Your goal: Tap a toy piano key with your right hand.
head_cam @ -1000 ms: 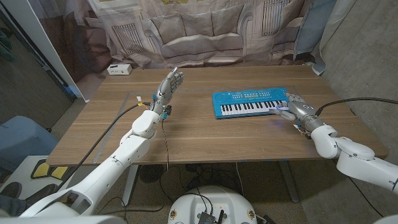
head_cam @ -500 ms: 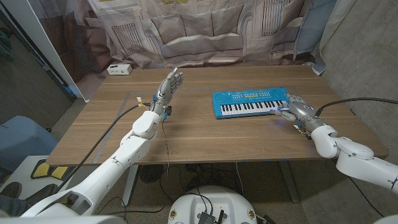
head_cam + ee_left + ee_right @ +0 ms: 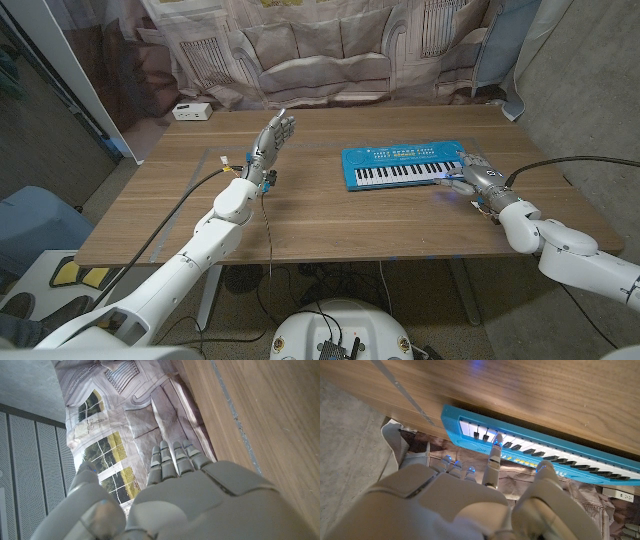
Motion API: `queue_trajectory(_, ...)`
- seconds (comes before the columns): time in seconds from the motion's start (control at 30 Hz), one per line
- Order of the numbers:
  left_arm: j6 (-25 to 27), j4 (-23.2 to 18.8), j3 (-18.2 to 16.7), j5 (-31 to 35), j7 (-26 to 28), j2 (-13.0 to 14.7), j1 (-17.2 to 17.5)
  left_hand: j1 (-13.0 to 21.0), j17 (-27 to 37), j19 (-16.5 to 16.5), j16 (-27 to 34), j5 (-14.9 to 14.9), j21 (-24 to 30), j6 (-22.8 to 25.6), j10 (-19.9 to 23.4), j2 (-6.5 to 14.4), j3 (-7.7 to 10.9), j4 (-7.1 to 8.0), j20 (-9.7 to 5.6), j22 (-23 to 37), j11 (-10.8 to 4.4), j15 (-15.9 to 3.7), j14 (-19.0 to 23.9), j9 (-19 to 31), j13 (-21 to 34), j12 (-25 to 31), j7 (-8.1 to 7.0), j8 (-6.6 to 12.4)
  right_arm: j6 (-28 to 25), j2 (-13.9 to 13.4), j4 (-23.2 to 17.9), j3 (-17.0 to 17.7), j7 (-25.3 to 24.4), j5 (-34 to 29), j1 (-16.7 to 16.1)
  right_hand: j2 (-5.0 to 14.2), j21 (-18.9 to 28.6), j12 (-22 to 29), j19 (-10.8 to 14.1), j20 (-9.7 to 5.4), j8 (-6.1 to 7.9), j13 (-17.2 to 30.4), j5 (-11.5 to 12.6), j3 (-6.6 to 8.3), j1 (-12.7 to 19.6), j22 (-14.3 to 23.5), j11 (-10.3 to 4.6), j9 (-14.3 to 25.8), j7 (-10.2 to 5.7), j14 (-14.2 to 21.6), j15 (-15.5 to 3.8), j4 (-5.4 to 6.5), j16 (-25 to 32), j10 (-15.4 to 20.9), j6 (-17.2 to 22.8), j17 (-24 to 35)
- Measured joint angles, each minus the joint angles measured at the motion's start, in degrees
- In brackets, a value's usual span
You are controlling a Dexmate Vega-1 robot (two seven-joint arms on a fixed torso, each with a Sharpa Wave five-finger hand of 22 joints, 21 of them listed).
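Observation:
A blue toy piano (image 3: 403, 165) with white and black keys lies on the wooden table (image 3: 320, 215), right of centre. My right hand (image 3: 477, 176) is at the piano's right end, one finger stretched onto the white keys there. In the right wrist view that fingertip (image 3: 494, 451) touches a white key near the end of the piano (image 3: 545, 460), while the other fingers are curled in. My left hand (image 3: 271, 137) stands raised above the table's left middle, fingers straight and close together, holding nothing; from the left wrist camera the hand (image 3: 175, 490) points at the backdrop.
A white power strip (image 3: 190, 112) lies at the table's far left corner. A printed cloth backdrop (image 3: 330, 50) hangs behind the table. A black cable (image 3: 570, 162) runs along the right arm, and thin wires hang from the left wrist (image 3: 262, 185).
My right hand has shifted very slightly at the piano's right end. The left hand and the piano have not moved.

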Motion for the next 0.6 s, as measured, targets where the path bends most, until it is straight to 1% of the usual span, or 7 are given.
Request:
queue_trajectory(0.2,0.19,0.01,0.02,-0.12,0.01,0.00,0.02,0.04,0.00,0.00,0.00,0.00,0.00,0.00,0.00,0.04,0.00,0.00,0.00,0.00,0.00,0.00,0.00,0.00,0.00,0.00,0.00,0.00,-0.15,0.03,0.23,-0.56,0.32,-0.09,0.46,0.00,0.00,0.00,0.00,0.00,0.00,0.00,0.00,0.00,0.00,0.00,0.00,0.00,0.00,0.00,0.00,0.00,0.00,0.00,0.00,0.00)
queue_trajectory(0.27,0.25,0.01,0.03,-0.13,0.00,0.02,0.03,0.30,0.00,0.00,0.00,0.00,0.00,0.00,0.00,0.31,0.00,0.00,0.00,0.00,0.00,0.00,0.00,0.00,0.00,0.00,0.00,0.00,-0.19,0.03,0.25,-0.67,0.41,-0.12,0.53,0.00,0.00,0.00,0.00,0.00,0.00,0.00,0.00,0.00,0.00,0.00,-0.21,0.00,0.00,0.00,0.00,0.00,0.00,0.22,0.00,0.00)
queue_trajectory(0.4,0.35,0.01,0.05,-0.15,0.01,0.04,0.04,0.30,0.00,0.00,0.00,0.00,0.00,0.00,0.01,0.30,0.00,0.00,0.00,0.00,0.00,0.00,0.00,0.00,0.00,0.00,0.00,0.00,-0.25,0.03,0.32,-0.93,0.60,-0.19,0.74,0.00,0.00,0.00,-0.32,0.32,0.00,0.00,0.00,0.00,0.00,0.00,-0.21,0.00,0.00,0.00,0.00,0.00,0.00,0.22,0.00,0.00)
queue_trajectory(0.57,0.44,-0.03,0.07,-0.18,0.01,0.06,0.08,0.30,0.00,0.00,0.00,0.00,0.00,0.00,0.01,0.30,-0.01,0.01,-0.01,0.00,0.00,0.00,0.00,0.00,0.00,0.00,0.00,0.00,-0.28,0.03,0.39,-1.15,0.89,-0.25,0.99,0.00,0.00,0.41,-0.32,0.32,0.00,0.00,0.00,0.00,0.00,0.00,-0.19,0.00,-0.01,0.00,0.00,0.00,0.00,0.23,0.01,0.00)
queue_trajectory(0.6,0.44,-0.03,0.07,-0.18,0.01,0.06,0.09,0.30,0.00,0.00,0.00,0.00,0.00,0.00,0.01,0.30,-0.01,0.01,-0.01,0.00,0.00,0.00,0.00,0.00,0.00,0.00,0.00,0.00,-0.29,0.03,0.39,-1.15,0.98,-0.27,0.99,0.00,0.00,0.41,-0.32,0.32,0.00,0.00,0.00,0.00,0.00,0.00,-0.05,0.00,-0.21,0.00,0.00,0.00,0.00,0.37,0.21,0.00)
